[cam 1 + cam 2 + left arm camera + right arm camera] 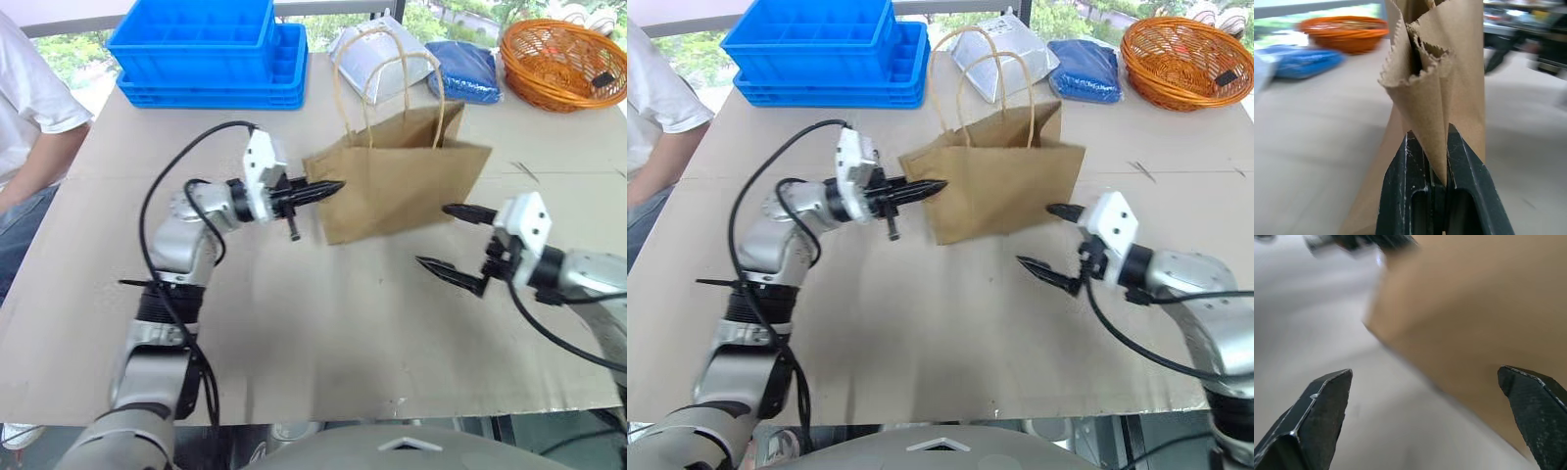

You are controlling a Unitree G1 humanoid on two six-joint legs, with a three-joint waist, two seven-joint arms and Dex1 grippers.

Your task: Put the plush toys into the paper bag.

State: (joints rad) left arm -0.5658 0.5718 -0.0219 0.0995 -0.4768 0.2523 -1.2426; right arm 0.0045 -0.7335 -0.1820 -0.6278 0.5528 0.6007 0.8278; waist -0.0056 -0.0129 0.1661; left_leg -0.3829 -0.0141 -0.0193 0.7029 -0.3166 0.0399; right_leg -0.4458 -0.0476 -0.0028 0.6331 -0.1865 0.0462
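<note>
Pinching bag edge, left fingers are shut; right gripper wide open, empty. Risk: thin paper tears/slips, bag tips on desk.

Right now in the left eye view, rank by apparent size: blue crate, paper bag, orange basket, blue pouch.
1. blue crate
2. paper bag, close to the crate; it sits nearer the camera, so this order is unsure
3. orange basket
4. blue pouch

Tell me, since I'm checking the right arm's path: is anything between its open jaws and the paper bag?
Nothing visible. The right gripper sits with its jaws open just beside the paper bag, with only bare table between them. The left gripper is shut on the bag's far edge, away from that gap.
</note>
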